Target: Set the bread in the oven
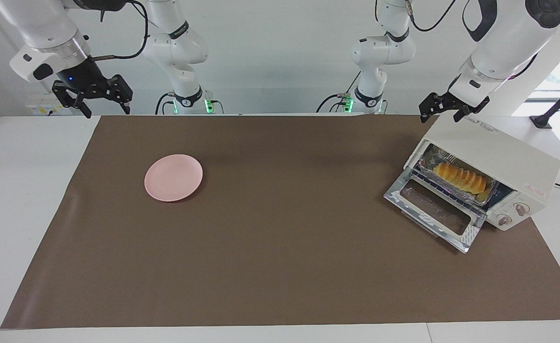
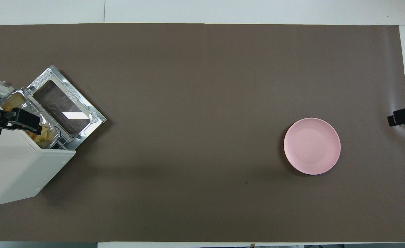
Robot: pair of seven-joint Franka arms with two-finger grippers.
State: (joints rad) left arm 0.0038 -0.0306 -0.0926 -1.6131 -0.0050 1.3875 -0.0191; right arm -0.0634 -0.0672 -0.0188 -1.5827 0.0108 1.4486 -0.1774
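The bread [image 1: 460, 177], a golden ridged loaf, lies in a foil tray [image 1: 431, 157] on the rack inside the cream-white oven [image 1: 494, 152] at the left arm's end of the table. The glass door [image 1: 434, 209] is dropped open onto the brown mat. My left gripper [image 1: 442, 113] hangs open and empty in the air just above the oven's top corner. From overhead the left gripper [image 2: 12, 123] covers most of the bread [image 2: 44, 136]. My right gripper [image 1: 101, 107] waits open and empty, raised at the right arm's end.
A round pink plate [image 1: 173, 177] with nothing on it sits on the brown mat [image 1: 280, 267], toward the right arm's end. From overhead, one finger [image 2: 404, 115] of the right gripper shows beside the plate [image 2: 312, 146], at the mat's edge.
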